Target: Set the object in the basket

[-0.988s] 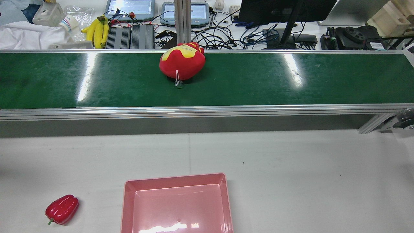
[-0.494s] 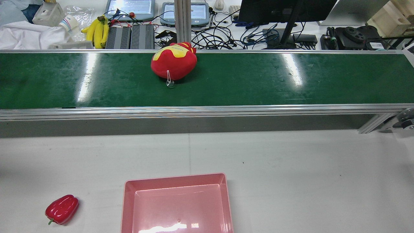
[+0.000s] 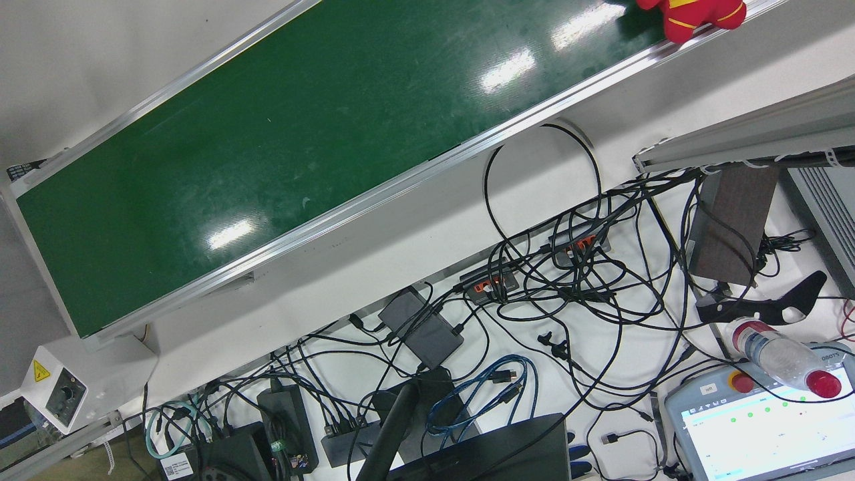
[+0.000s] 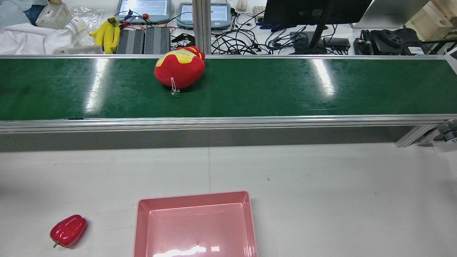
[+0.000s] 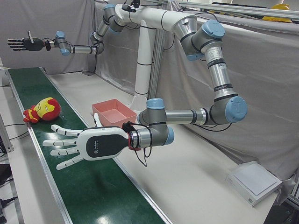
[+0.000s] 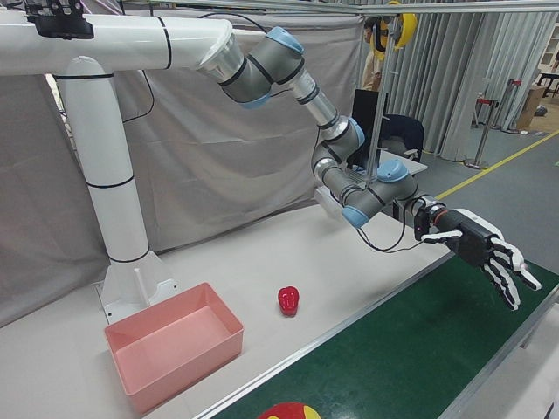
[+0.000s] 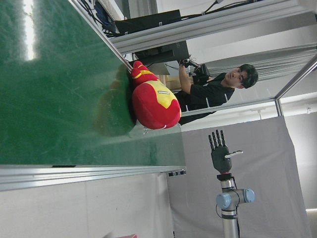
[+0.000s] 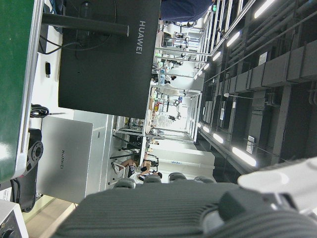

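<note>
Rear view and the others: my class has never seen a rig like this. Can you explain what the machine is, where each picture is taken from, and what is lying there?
This is a two-armed robot, and each arm ends in a fingered hand. The rear view looks down from behind it; the two corner views show the whole station; one view looks onto the belt and cables; a camera also rides on each hand. A red and yellow plush toy lies on the green conveyor belt. On the white table sit an empty pink basket and a red bell pepper. The left hand and right hand are open over the belt, holding nothing.

Dark Huawei monitor (image 8: pixel 109 49) beside the green belt (image 8: pixel 15 74)
</note>
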You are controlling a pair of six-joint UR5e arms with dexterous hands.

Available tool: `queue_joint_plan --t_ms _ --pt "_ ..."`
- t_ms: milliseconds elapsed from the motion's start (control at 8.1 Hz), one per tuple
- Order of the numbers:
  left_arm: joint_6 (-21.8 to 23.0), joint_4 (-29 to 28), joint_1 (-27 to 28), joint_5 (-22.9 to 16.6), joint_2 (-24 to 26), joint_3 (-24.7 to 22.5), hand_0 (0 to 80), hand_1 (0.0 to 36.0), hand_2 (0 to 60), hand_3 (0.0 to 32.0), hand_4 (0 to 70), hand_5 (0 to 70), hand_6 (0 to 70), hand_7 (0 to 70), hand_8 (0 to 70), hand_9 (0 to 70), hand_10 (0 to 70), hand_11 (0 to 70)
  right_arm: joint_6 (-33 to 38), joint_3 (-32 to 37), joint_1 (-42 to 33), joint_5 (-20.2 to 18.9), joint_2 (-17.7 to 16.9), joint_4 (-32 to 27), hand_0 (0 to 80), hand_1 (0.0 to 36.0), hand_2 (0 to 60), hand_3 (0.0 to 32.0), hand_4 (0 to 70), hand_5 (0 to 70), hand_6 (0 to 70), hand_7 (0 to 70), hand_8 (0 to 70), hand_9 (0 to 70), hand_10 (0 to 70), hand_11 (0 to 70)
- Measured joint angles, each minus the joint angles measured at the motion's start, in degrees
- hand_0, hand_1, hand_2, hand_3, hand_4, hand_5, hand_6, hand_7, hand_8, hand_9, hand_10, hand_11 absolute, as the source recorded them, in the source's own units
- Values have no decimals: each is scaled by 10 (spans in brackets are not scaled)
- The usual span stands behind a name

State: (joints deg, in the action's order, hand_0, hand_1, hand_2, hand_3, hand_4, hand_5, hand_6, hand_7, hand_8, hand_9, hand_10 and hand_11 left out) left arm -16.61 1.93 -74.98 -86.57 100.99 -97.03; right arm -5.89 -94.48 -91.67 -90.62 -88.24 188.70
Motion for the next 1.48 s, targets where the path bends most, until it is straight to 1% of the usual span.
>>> queue_joint_plan --t_ms 123,247,370,494,617,741,864,988,1235,1358,1481 --pt "0 0 0 0 0 0 546 106 0 224 39 304 29 91 131 143 45 83 0 0 0 0 0 0 0 0 0 0 0 0 0 0 0 0 0 0" --pt "-1 0 0 0 0 0 553 115 0 228 34 312 28 91 132 145 40 76 0 0 0 0 0 0 0 0 0 0 0 0 0 0 0 0 0 0" --pt "-2 0 1 0 0 -1 556 119 0 242 21 307 26 91 133 146 34 68 0 0 0 0 0 0 0 0 0 0 0 0 0 0 0 0 0 0" --pt "-11 1 1 0 1 -2 563 126 0 256 12 307 26 90 132 145 34 69 0 0 0 0 0 0 0 0 0 0 0 0 0 0 0 0 0 0" --pt "-21 5 0 1 3 -5 570 134 0 250 16 315 23 89 130 141 36 72 0 0 0 0 0 0 0 0 0 0 0 0 0 0 0 0 0 0" --pt "-26 8 1 1 4 -7 564 128 0 256 10 304 20 88 129 139 33 67 0 0 0 0 0 0 0 0 0 0 0 0 0 0 0 0 0 0" --pt "-37 13 1 1 10 -9 566 132 0 268 3 309 20 87 129 142 32 68 0 0 0 0 0 0 0 0 0 0 0 0 0 0 0 0 0 0" --pt "-54 25 1 1 19 -11 571 137 0 280 0 306 18 86 128 142 32 67 0 0 0 0 0 0 0 0 0 0 0 0 0 0 0 0 0 0" --pt "-87 44 2 1 30 -19 572 143 0 288 0 295 14 85 126 140 33 70 0 0 -1 0 0 0 0 0 0 0 0 0 0 0 0 0 0 0" --pt "-108 59 2 1 32 -34 577 138 0 294 0 285 14 83 124 140 36 74 0 -1 -1 0 0 0 0 0 0 0 0 0 0 0 0 0 0 0" --pt "-134 86 7 1 32 -62 578 140 0 288 0 298 15 85 125 140 34 71 0 -1 -1 0 0 0 0 0 0 0 0 0 0 0 0 0 0 0"
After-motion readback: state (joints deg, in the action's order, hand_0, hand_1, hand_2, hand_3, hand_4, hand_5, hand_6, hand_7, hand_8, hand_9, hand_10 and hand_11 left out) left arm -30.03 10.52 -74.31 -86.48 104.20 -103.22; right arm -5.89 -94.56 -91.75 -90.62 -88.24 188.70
